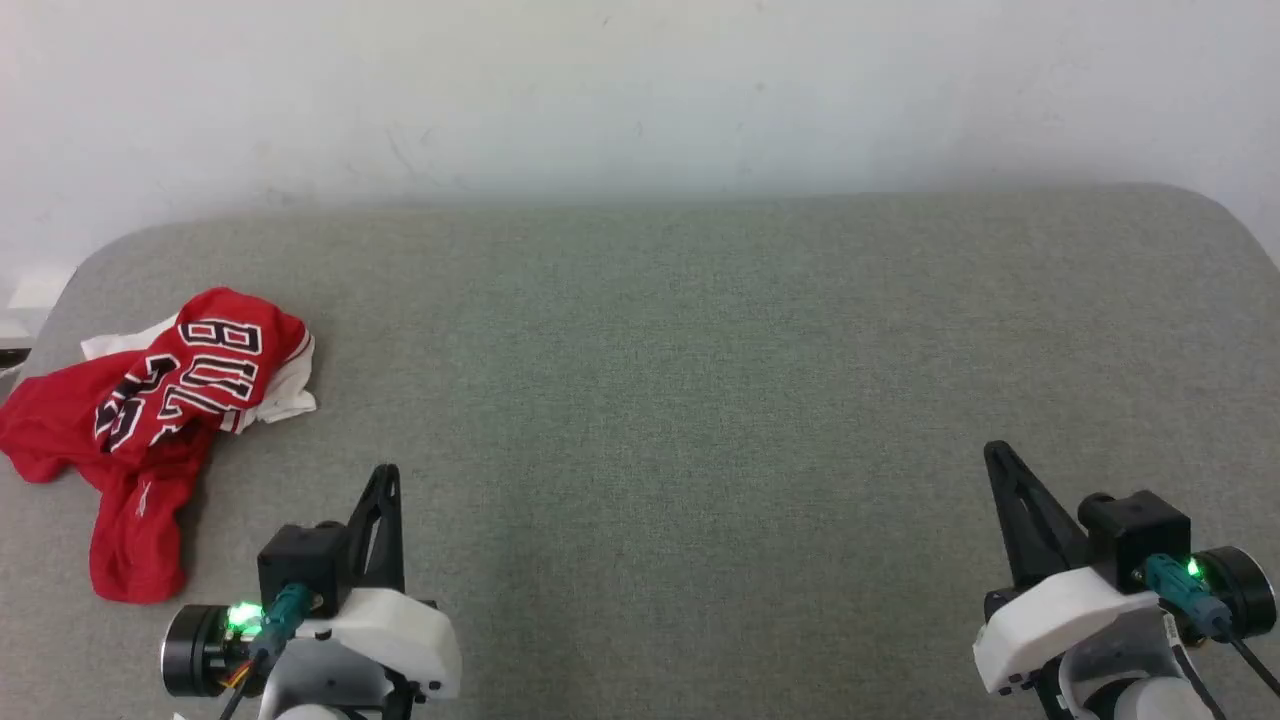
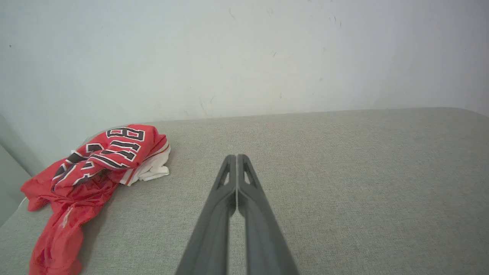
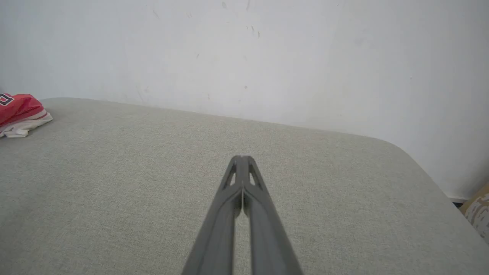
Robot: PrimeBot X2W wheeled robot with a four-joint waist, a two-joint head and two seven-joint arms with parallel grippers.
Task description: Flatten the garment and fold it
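Observation:
The garment (image 1: 150,420) lies crumpled in a heap at the far left of the grey cushioned surface (image 1: 680,400); it is red with white sleeve cloth and black white-outlined lettering. In the left wrist view the garment (image 2: 88,179) sits to the left of my fingers. A corner of the garment (image 3: 19,114) shows at the left edge of the right wrist view. My left gripper (image 1: 388,472) is shut and empty, a short way right of and nearer than the heap. My right gripper (image 1: 995,450) is shut and empty, far to the right.
A pale wall (image 1: 640,90) rises behind the surface. The surface has rounded back corners (image 1: 1215,205). A brown cardboard object (image 3: 477,210) sits beyond the surface's right edge in the right wrist view.

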